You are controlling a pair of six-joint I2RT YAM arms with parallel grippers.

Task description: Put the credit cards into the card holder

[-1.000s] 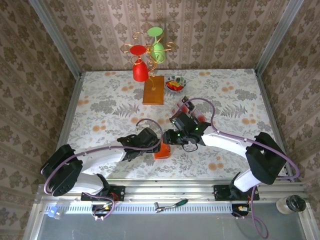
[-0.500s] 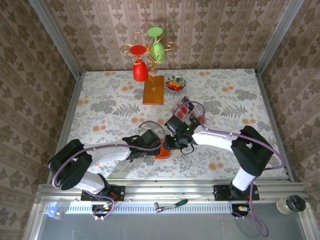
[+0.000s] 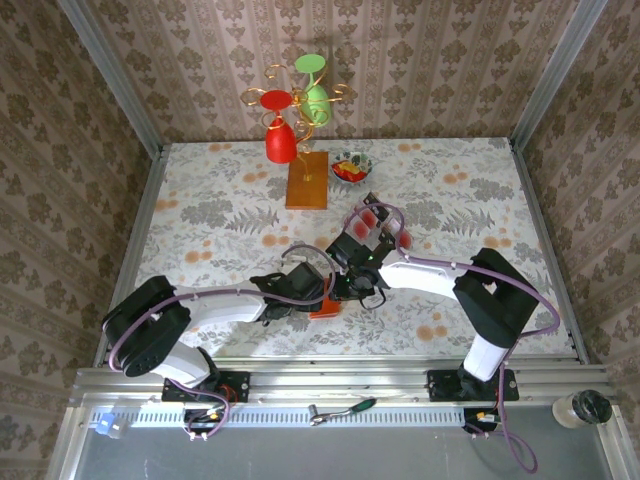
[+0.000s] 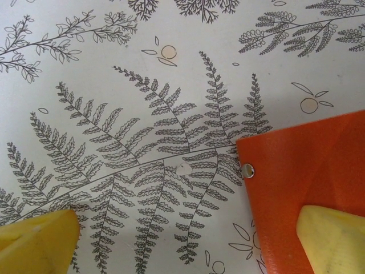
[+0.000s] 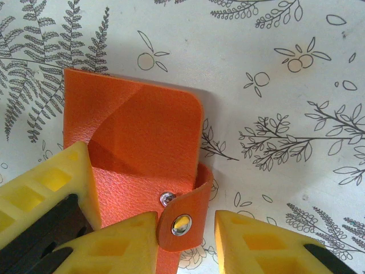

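Two arms closer; right gripper (image 5: 186, 242) narrowing around card holder (image 5: 142, 137) strap (image 5: 181, 224).

Orange card holder (image 5: 137, 148), flat, unsnapped

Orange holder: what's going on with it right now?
Both arms are at the holder. The left gripper, wide open, has one finger over it. The right gripper straddles its snap strap; whether it actually grips is unclear. The cards lie farther back, not yet picked up.
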